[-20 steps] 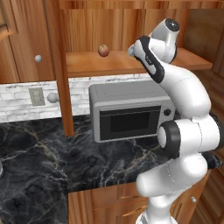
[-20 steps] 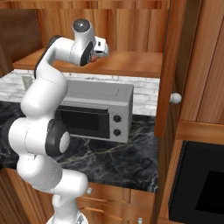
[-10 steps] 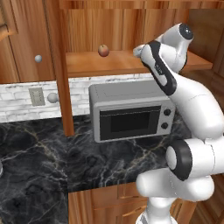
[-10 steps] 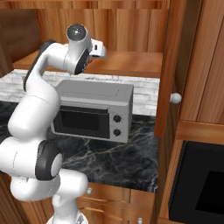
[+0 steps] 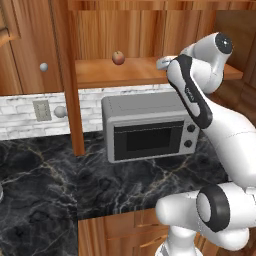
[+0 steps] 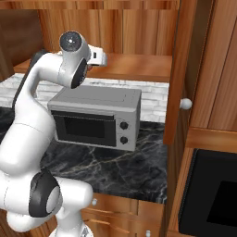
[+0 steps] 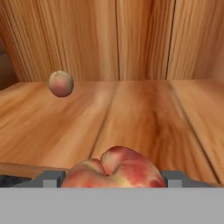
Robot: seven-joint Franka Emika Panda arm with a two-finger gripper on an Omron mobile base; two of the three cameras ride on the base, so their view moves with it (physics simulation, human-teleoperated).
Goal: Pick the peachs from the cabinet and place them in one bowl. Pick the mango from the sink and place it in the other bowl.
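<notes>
1. Wooden planks form the cabinet shelf (image 7: 144, 113), with a wood-panel back behind it in the hand view.
2. One peach (image 7: 114, 168) is seen large at 6 o'clock in the hand view, lodged between the two grey finger tips, which flank it at either side; the gripper (image 7: 113, 178) is read as clenched on this fruit.
3. A second peach (image 7: 61, 83) is recorded at 10 o'clock in the hand view, resting on the shelf near the back panel, well apart from the held one.
4. In the left base view the far peach (image 5: 118, 57) sits on the shelf at 12 o'clock, and the white arm's hand (image 5: 167, 62) is raised to the shelf edge, to the fruit's 3 o'clock.
5. A grey microwave (image 5: 150, 131) stands on the dark marble counter (image 5: 45, 190) beneath the shelf.
6. In the right base view the hand (image 6: 96, 55) is held at shelf height above the microwave (image 6: 95, 116); its jaws are not resolved there.
</notes>
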